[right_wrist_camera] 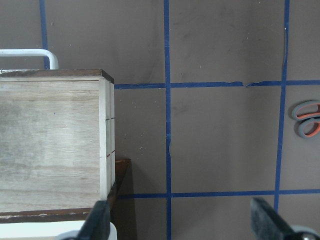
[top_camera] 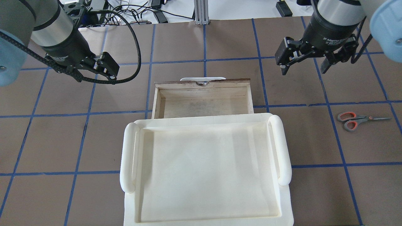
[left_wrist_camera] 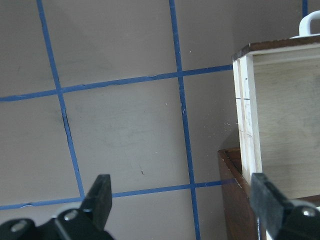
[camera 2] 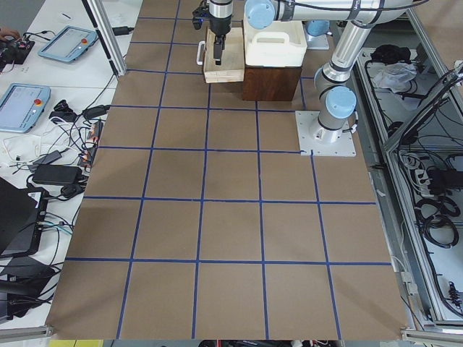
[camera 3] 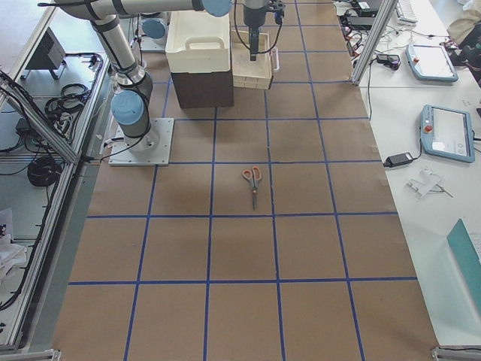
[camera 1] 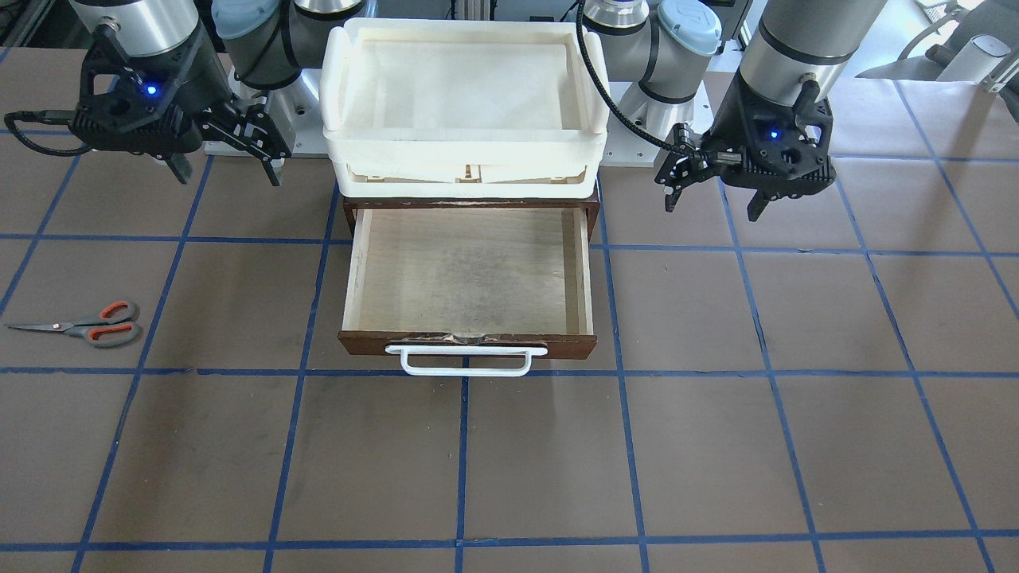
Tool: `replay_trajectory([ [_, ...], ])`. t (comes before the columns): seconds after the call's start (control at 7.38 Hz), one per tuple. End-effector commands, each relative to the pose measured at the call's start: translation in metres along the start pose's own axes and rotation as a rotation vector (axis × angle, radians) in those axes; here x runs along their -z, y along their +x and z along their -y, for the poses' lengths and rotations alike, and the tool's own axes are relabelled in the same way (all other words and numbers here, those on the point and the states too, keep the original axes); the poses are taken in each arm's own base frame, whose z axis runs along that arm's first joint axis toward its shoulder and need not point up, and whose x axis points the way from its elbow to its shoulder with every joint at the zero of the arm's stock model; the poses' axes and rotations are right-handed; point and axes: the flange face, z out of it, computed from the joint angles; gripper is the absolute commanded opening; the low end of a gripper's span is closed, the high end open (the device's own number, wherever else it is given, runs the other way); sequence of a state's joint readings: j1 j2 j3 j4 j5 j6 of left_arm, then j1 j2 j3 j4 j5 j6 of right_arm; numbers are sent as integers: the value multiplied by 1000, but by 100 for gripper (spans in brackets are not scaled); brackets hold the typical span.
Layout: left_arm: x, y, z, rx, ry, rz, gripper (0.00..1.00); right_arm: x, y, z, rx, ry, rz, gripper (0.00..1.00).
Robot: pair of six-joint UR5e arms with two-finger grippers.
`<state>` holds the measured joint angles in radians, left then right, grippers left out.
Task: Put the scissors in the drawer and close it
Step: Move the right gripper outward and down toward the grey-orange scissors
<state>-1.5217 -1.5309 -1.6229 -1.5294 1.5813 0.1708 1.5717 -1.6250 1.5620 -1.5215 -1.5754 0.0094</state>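
From the front-facing camera we see the drawer (camera 1: pixel 587 274) pulled well out from under the cream-white tray (camera 1: pixel 466 151), its pale plywood floor in full view and its white handle (camera 1: pixel 466 362) on the far side from the robot. The scissors (camera 1: pixel 83 325) lie flat on the worktop (camera 1: pixel 716 461), well apart from the drawer on the robot's right, handles toward the drawer and blades pointing away from it. The right tool (camera 1: pixel 229 177) hangs above the worktop beside the tray, spread wide and gripping nothing; the left tool (camera 1: pixel 711 207) hangs on the other side, spread the same way.

From overhead we find both tools flanking the drawer's handle end, clear of it, and the scissors right of the drawer.

From the left end the drawer juts out of a dark brown case (camera 2: pixel 271 83) with the tray on top; the tools are too small for us to judge.

From the right end the scissors lie closed, near us and well apart from the case.

The left wrist camera shows its tool spread over the worktop, the drawer's corner just beside it.

The right wrist camera shows its tool spread too, the drawer's side wall at one edge and the scissors' orange-red loops at the other
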Motion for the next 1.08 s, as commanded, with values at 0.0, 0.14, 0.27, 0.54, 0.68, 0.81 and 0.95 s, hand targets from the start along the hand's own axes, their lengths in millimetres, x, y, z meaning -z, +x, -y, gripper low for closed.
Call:
replay_trajectory([
  [0.0,0,0,0,-1,0,0,100,-4,1,2,18,-9,-6,100],
  [0.14,0,0,0,-1,0,0,100,-7,0,1,47,-17,2,100],
  [0.27,0,0,0,-1,1,0,100,-10,3,1,85,-25,-10,100],
  [0.54,1,0,-1,-1,1,2,100,-30,16,2,215,-56,-6,100],
  [0.68,1,0,-1,-1,1,2,100,-40,38,9,281,-62,6,100],
  [0.81,1,0,-1,1,2,4,100,-55,77,15,385,-87,37,100],
  [0.95,1,0,-1,-1,1,3,100,-79,117,23,488,-98,61,100],
])
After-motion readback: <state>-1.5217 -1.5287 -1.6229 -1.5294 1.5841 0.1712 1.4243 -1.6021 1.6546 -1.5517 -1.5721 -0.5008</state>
